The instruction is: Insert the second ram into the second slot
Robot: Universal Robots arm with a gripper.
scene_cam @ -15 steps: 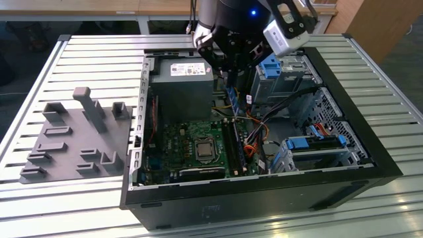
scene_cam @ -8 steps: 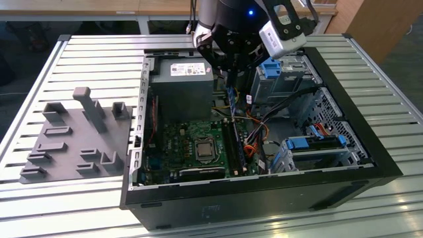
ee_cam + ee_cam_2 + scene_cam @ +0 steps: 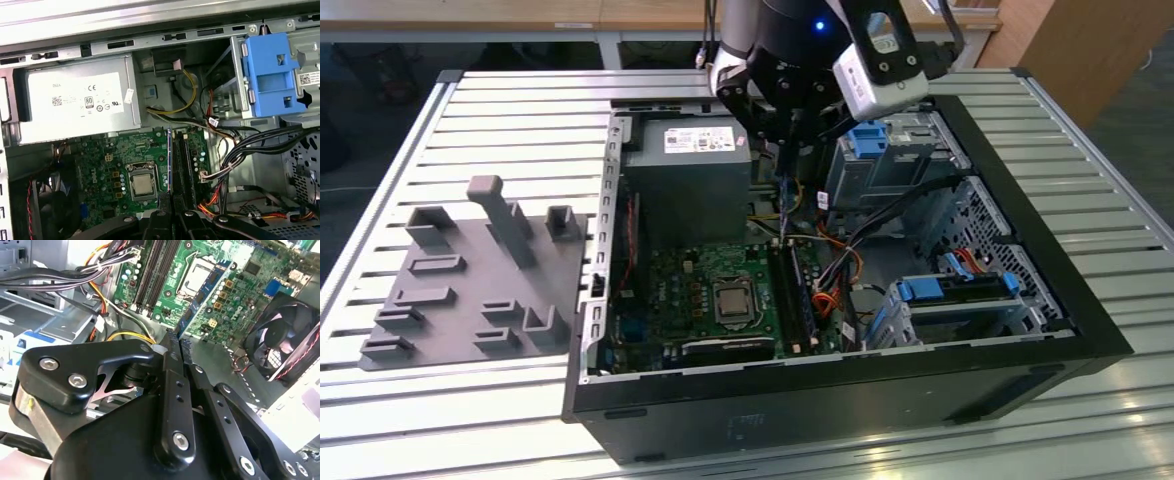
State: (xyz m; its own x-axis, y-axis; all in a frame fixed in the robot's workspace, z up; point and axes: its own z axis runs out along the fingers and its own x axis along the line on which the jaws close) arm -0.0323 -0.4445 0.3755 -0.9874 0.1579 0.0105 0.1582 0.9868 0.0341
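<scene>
My gripper [image 3: 783,178] hangs over the open computer case [image 3: 854,370], shut on the second ram [image 3: 783,212]. The stick points down toward the motherboard [image 3: 694,290]. In both wrist views the ram shows edge-on as a thin blue strip [image 3: 202,297] [image 3: 169,160] running out from the closed fingertips [image 3: 169,347] [image 3: 162,216]. It sits between the CPU socket [image 3: 142,184] and the long dark memory slots [image 3: 184,165] [image 3: 152,270] [image 3: 801,295], still above the board. I cannot tell which slot it lines up with.
A grey power supply [image 3: 687,170] fills the case's back corner. Blue drive-bay latches [image 3: 867,140] [image 3: 270,75] and cable bundles [image 3: 854,255] crowd the slots' other side. A fan [image 3: 280,335] sits by the board. A grey fixture plate [image 3: 467,280] lies at the exterior view's left.
</scene>
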